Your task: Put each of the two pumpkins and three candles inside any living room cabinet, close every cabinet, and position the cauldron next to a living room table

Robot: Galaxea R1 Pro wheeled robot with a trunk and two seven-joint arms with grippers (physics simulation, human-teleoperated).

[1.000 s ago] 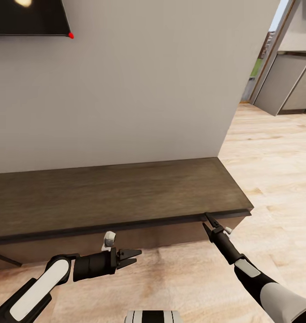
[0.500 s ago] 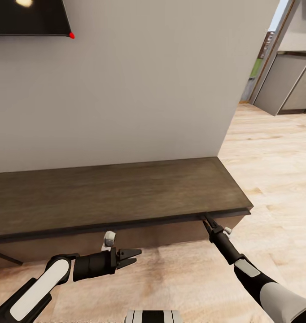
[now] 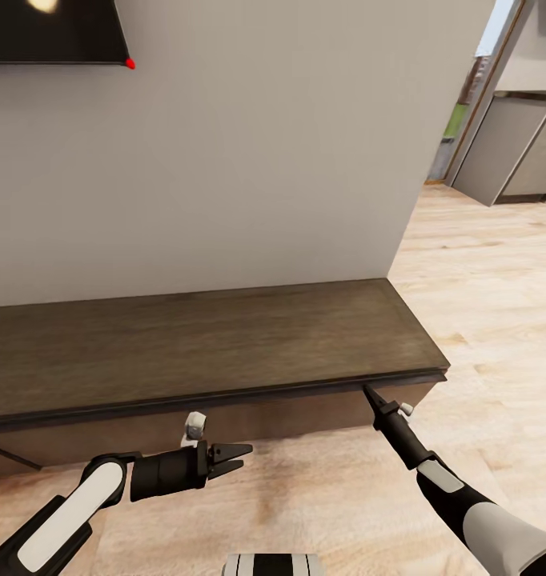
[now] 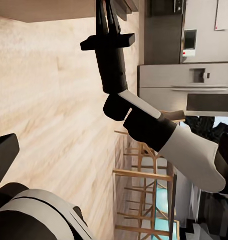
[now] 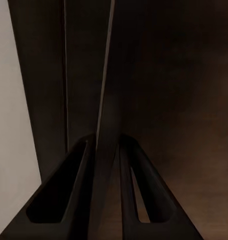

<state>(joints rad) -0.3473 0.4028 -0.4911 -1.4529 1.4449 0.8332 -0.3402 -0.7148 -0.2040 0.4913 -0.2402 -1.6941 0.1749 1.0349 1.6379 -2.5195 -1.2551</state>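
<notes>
Cabinet (image 3: 201, 344) against grey wall (image 3: 265, 144); right pincer (image 3: 367, 392) nearly closed at its edge, left pincer (image 3: 239, 456) parted, empty.

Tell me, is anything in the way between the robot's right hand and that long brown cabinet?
Nothing visible is. The right hand sits right at the cabinet, its fingertips at the seam under the flat top's front edge near the right end. The right wrist view shows both fingers against the dark wood.

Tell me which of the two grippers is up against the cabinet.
The right gripper: its tip meets the cabinet under the top's front edge near the right end. The left gripper hangs over the floor, jaws open.
</notes>
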